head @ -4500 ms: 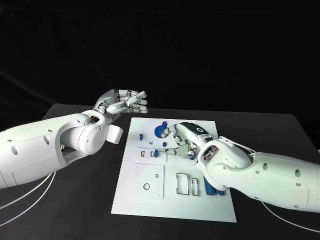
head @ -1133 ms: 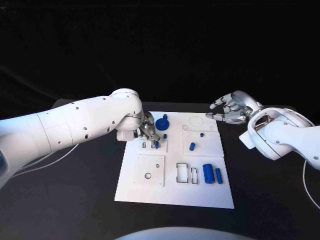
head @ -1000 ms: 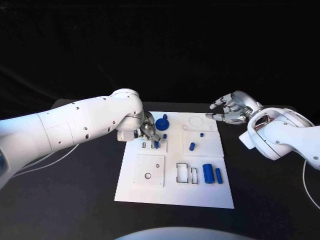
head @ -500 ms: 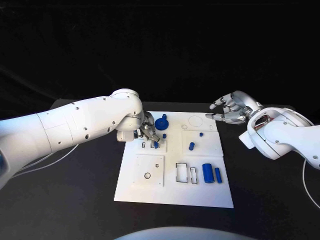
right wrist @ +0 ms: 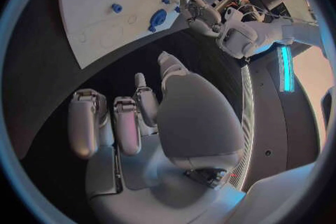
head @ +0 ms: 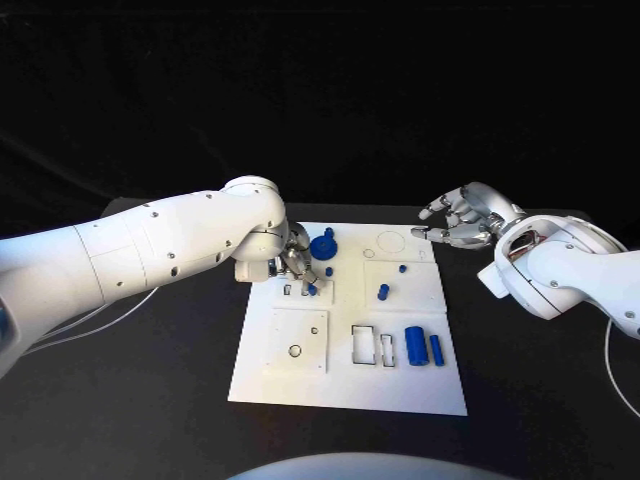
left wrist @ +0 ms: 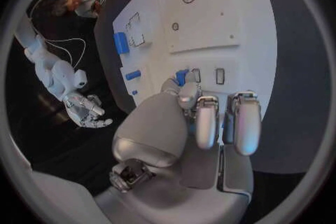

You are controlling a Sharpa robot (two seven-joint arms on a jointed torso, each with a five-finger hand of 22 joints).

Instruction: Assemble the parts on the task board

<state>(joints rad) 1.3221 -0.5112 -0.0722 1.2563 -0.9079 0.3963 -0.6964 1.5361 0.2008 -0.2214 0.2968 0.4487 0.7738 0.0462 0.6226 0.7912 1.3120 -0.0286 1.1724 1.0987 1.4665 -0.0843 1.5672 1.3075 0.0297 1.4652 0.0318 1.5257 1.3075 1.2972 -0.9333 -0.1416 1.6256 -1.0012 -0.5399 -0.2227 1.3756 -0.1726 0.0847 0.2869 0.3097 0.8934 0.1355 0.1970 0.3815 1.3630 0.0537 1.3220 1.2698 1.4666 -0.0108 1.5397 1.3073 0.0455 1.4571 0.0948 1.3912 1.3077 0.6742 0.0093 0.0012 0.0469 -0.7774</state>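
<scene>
The white task board (head: 299,385) lies in the middle of the black table. My left hand (head: 293,264) is down over its far left area and pinches a small blue part (head: 310,288) beside two narrow slots; the left wrist view shows that blue part (left wrist: 181,77) between thumb and fingertip. A round blue part (head: 325,246) sits just beyond the hand. My right hand (head: 462,221) hovers off the board's far right corner, fingers loosely bent and holding nothing; its palm (right wrist: 189,117) fills the right wrist view, where the left hand (right wrist: 204,15) also appears.
On the board are a short blue part (head: 384,292), a tiny blue part (head: 404,268) and two blue cylinders (head: 415,346) next to rectangular cutouts (head: 363,344). A square plate with a small hole (head: 297,341) lies on the near left. Bare table surrounds the board.
Since 4.5 s ago my right hand has left the board and my left hand has come down to the small blue part. Over the last second both hands barely move.
</scene>
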